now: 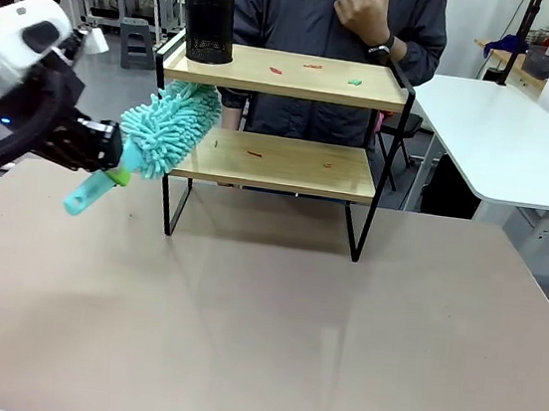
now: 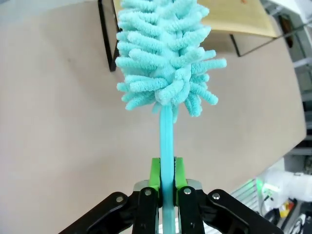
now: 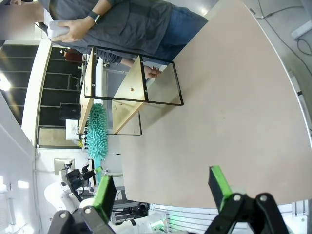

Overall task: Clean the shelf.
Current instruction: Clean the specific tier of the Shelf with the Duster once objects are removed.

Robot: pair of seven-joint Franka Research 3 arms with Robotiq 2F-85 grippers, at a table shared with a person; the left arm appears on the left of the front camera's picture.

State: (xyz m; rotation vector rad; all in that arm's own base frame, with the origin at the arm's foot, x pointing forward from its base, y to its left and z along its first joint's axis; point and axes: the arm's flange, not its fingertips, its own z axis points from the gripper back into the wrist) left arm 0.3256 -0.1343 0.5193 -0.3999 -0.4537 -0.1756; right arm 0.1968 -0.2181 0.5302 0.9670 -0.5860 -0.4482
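Jaws of left gripper (image 2: 167, 176) clamped on duster (image 1: 169, 124) handle. Head angles up-right to shelf (image 1: 289, 167), centre frame, at its left end between boards. Scraps (image 1: 276, 69) lie further right. Right gripper (image 3: 163, 187) wide, empty, well apart.

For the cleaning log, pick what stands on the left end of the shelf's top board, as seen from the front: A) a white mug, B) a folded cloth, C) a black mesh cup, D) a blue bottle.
C: a black mesh cup stands upright on the left end of the top board of the shelf, above the fluffy head of the teal duster.
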